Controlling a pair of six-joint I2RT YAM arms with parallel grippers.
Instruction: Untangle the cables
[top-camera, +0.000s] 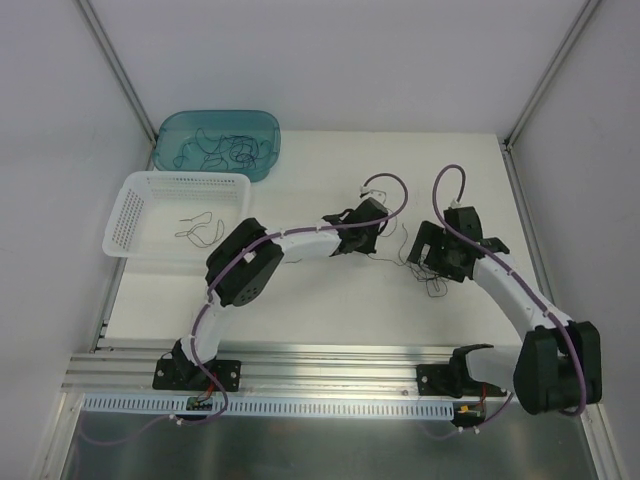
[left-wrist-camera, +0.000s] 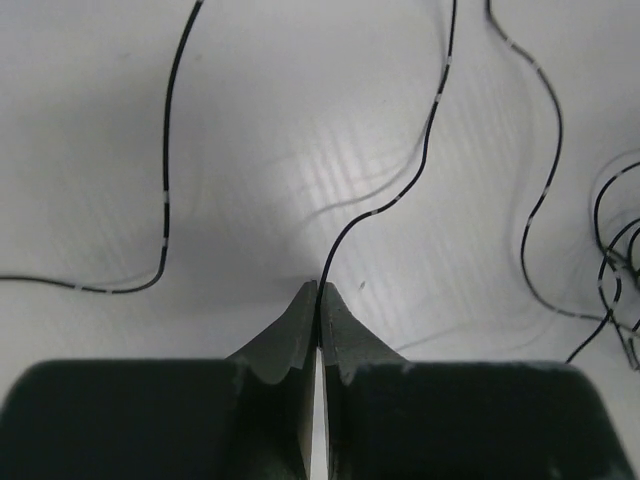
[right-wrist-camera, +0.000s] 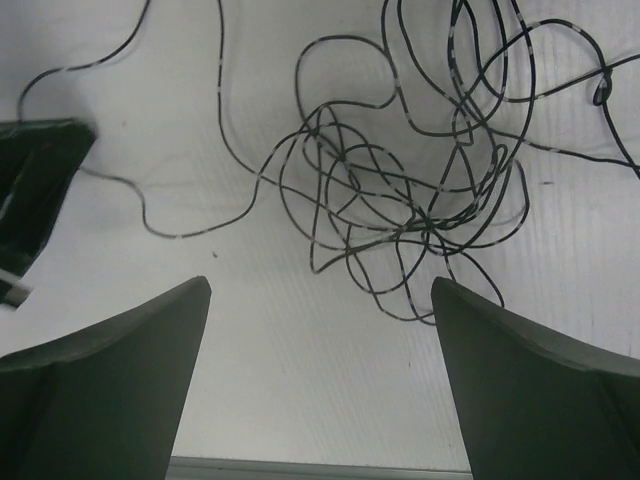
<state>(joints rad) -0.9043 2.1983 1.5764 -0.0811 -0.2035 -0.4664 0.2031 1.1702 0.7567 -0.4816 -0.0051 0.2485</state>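
Note:
A tangle of thin dark cables (right-wrist-camera: 400, 190) lies on the white table just beyond my right gripper (right-wrist-camera: 320, 290), which is open and empty, its fingers apart from the wires. In the top view the tangle (top-camera: 408, 258) lies under the right gripper. My left gripper (left-wrist-camera: 320, 288) is shut on one cable (left-wrist-camera: 432, 110), which runs up and right from the fingertips. Loose cables lie to its left (left-wrist-camera: 165, 190) and right (left-wrist-camera: 545, 150). In the top view the left gripper (top-camera: 368, 243) is left of the tangle and the right gripper (top-camera: 425, 262) is above it.
A teal bin (top-camera: 170, 130) at the back left holds more tangled cables (top-camera: 225, 150). A white mesh basket (top-camera: 135, 205) in front of it holds a couple of single cables (top-camera: 198, 228). The left gripper's dark body (right-wrist-camera: 35, 190) shows in the right wrist view.

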